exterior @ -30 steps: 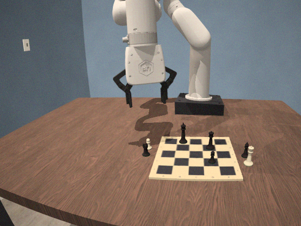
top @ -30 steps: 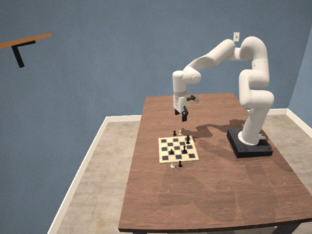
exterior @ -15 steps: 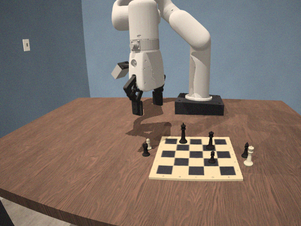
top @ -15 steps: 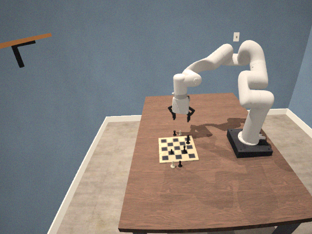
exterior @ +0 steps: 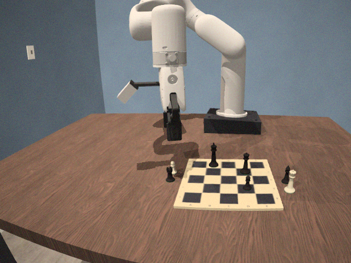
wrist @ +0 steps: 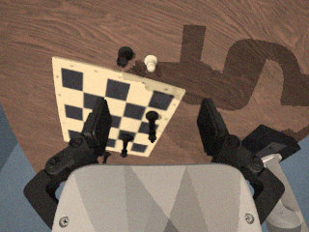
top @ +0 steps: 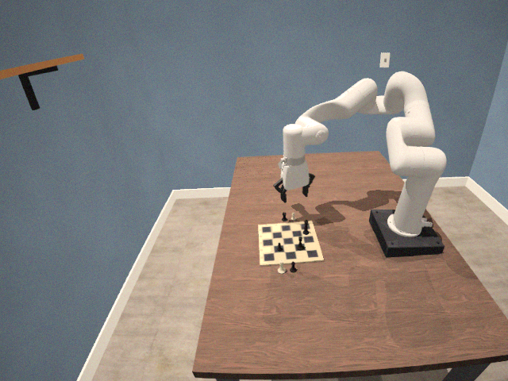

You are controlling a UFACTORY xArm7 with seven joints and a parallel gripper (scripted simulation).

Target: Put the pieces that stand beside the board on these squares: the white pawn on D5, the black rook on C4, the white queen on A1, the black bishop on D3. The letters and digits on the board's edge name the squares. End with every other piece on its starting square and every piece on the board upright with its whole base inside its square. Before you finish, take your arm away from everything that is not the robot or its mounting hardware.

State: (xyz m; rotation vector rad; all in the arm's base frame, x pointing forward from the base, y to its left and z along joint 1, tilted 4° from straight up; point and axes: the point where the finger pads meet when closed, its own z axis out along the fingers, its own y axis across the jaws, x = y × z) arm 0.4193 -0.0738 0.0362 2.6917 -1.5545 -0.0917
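Gripper (top: 294, 198) (exterior: 173, 139) (wrist: 154, 109) hangs wide open, nothing held. Left of the board (top: 259, 246) (exterior: 228, 209) (wrist: 58, 101), your white pawn (top: 293, 216) (exterior: 173, 167) (wrist: 151, 63) stands beside the black rook (top: 284, 217) (exterior: 169, 175) (wrist: 125, 55). Expect it light, rigid, perhaps slippery; pinch gently below the head, square and level, lest it tip.

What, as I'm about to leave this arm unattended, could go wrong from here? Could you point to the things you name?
The white pawn (top: 293, 216) (exterior: 173, 167) (wrist: 151, 63) and black rook (top: 284, 216) (exterior: 170, 174) (wrist: 125, 56) stand close together beside the board, so the wide-open gripper (top: 294, 198) (exterior: 174, 138) (wrist: 154, 109) could knock one while reaching for the other. Placing the rook on C4 might bump the black queen (top: 300, 243) (exterior: 245, 164) (wrist: 125, 144) next door on D4. D3 looks tight too, between that queen and the black pawn (top: 279, 247) (exterior: 247, 183) on D2.
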